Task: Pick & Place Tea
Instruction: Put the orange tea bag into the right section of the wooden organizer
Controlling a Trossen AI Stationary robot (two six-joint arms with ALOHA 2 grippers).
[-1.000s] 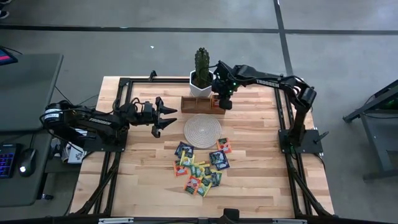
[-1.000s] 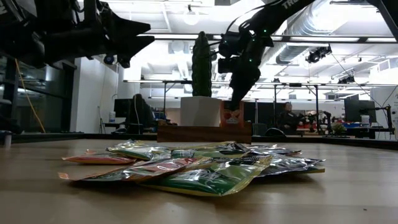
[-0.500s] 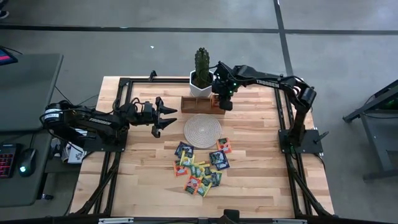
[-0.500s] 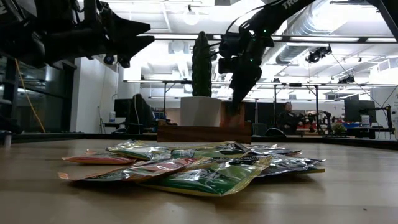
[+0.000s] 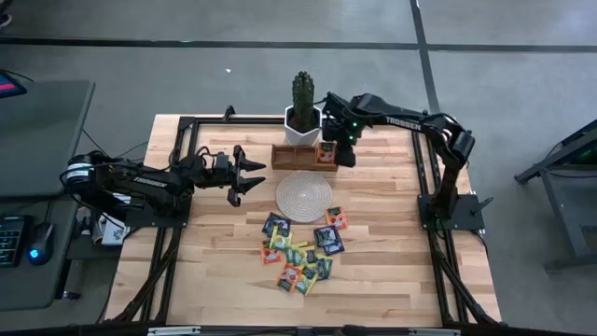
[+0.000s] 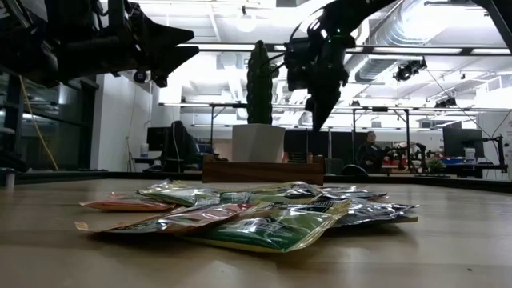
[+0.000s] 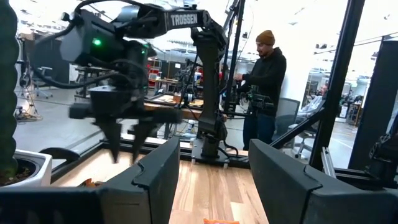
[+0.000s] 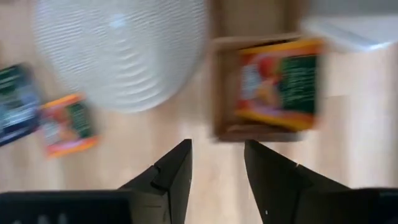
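Note:
An orange tea sachet (image 8: 278, 84) lies in the right end of the brown wooden tray (image 5: 291, 159), also visible from above (image 5: 326, 152). My right gripper (image 8: 217, 146) stands open above and just right of that end of the tray (image 5: 346, 157), touching nothing; the low view shows it well over the tray (image 6: 317, 124). Several more tea sachets (image 5: 303, 247) in mixed colours lie in a loose pile on the table, nearer than the round woven mat (image 5: 303, 194). My left gripper (image 5: 247, 175) hovers open left of the mat.
A cactus in a white pot (image 5: 301, 114) stands just behind the tray. Black frame rails (image 5: 187, 140) run along the table's edges. One orange sachet (image 8: 65, 124) and a dark one (image 8: 15, 102) lie close to the mat. A person (image 7: 264, 87) stands beyond the table.
My right gripper has opened and let go of the orange sachet, which has dropped into the tray's right end. The gripper has then risen and shifted a little toward the table's right edge.

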